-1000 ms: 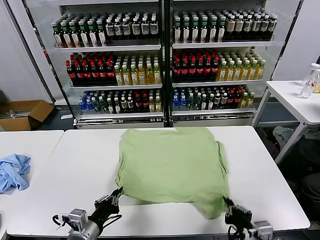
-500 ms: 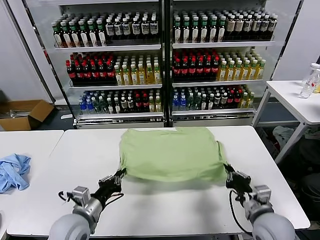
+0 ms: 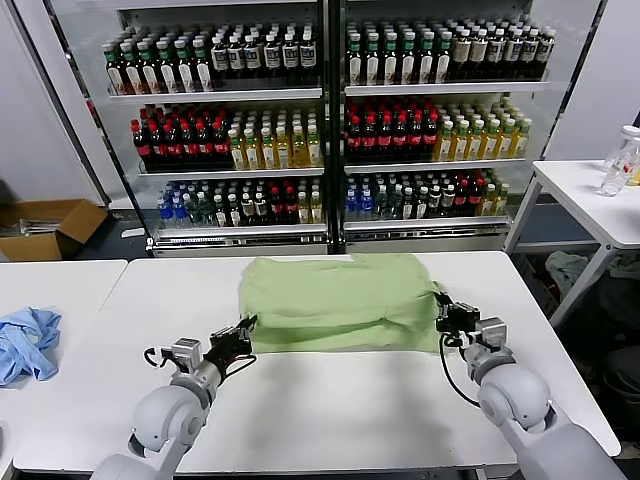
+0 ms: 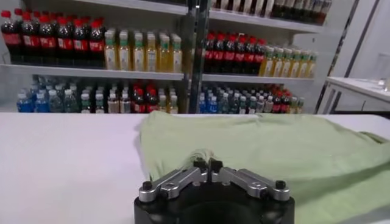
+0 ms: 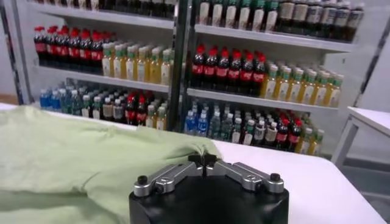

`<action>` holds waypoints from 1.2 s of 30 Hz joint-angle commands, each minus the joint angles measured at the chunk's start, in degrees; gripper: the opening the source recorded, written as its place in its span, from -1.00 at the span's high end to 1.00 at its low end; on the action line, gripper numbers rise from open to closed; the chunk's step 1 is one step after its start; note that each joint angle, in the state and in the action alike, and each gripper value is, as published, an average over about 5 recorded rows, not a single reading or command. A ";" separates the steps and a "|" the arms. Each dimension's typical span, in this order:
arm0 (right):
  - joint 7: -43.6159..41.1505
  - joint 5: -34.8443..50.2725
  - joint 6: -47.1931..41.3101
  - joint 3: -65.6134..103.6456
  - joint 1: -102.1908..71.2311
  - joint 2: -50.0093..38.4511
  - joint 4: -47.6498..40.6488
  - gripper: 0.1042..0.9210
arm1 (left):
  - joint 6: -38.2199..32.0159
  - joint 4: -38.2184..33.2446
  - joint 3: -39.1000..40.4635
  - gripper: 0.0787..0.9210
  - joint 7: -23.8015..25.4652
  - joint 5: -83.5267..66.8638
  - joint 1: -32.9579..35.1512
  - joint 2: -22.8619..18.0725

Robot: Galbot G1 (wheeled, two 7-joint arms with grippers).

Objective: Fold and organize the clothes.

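Right gripper [image 5: 205, 159]: you see its black body low in the view, fingertips meeting on a pinch of green cloth.
Shirt [image 5: 73, 158]: pale green, lying folded on the tabletop, with a thick doubled edge nearest you.
Tabletop [image 5: 304, 176]: white, bare beside the shirt.
Drinks cooler [image 5: 177, 61]: behind the tabletop you have glass-fronted shelves with rows of bottles, red-capped dark ones, yellow ones and blue-labelled ones.
Second table [image 5: 368, 122]: white, well apart at one side.

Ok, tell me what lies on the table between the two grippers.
In the head view, only the folded pale green cotton shirt spans the stretch from the left gripper to the right gripper, each at one of its side edges.
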 commanded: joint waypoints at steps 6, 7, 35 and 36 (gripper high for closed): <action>-1.08 -3.20 -3.37 7.58 -10.46 -0.98 4.45 0.07 | -0.20 3.77 0.10 0.26 -2.23 5.52 2.43 -0.47; -1.00 -2.85 -3.83 8.08 -10.80 -1.00 4.02 0.01 | -0.04 4.72 0.21 0.20 -2.47 5.80 2.16 -0.37; -1.66 5.03 -7.08 3.22 -11.29 -1.75 0.65 0.27 | 1.80 1.58 -1.47 0.56 -1.18 -0.40 5.68 0.86; -1.61 5.06 -6.84 4.06 -12.70 -2.26 2.32 0.34 | 1.88 -0.04 -1.99 0.64 -1.26 -0.64 7.10 1.05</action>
